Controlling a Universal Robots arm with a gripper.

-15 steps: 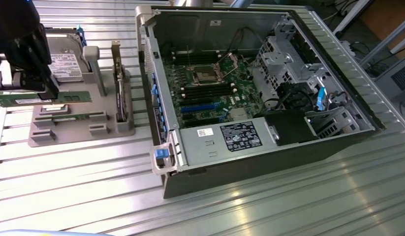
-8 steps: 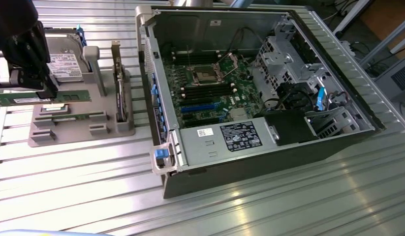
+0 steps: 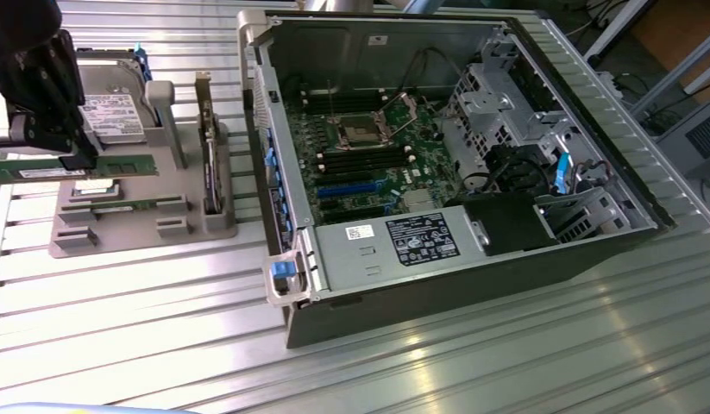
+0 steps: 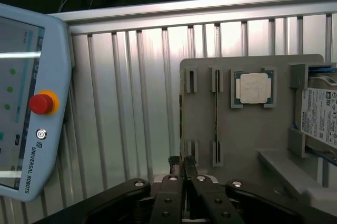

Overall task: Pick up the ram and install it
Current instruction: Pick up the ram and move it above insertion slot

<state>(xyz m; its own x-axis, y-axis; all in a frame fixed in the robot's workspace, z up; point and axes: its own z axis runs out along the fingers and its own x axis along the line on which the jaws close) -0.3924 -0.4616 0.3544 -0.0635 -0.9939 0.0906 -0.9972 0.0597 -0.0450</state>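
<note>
My gripper (image 3: 83, 160) is shut on the ram (image 3: 124, 166), a long green stick with a white label. It is held level and lengthwise over the grey holder (image 3: 136, 226), at the exterior view's left. In the wrist view the gripper (image 4: 182, 168) pinches the ram (image 4: 181, 129), which shows edge-on as a thin strip along the holder's (image 4: 247, 139) edge. The open computer case (image 3: 331, 259) lies to the exterior view's right. Its motherboard (image 3: 378, 177) shows dark memory slots (image 3: 352, 160) beside the processor socket (image 3: 361, 130).
On the holder are a hard drive (image 3: 110, 112), a square silver processor (image 4: 254, 88) and another thin stick standing in a slot (image 4: 216, 118). A teach pendant (image 4: 26, 103) with a red stop button lies on the ribbed metal table (image 3: 159, 328). The case has drive cages and cables (image 3: 505, 164).
</note>
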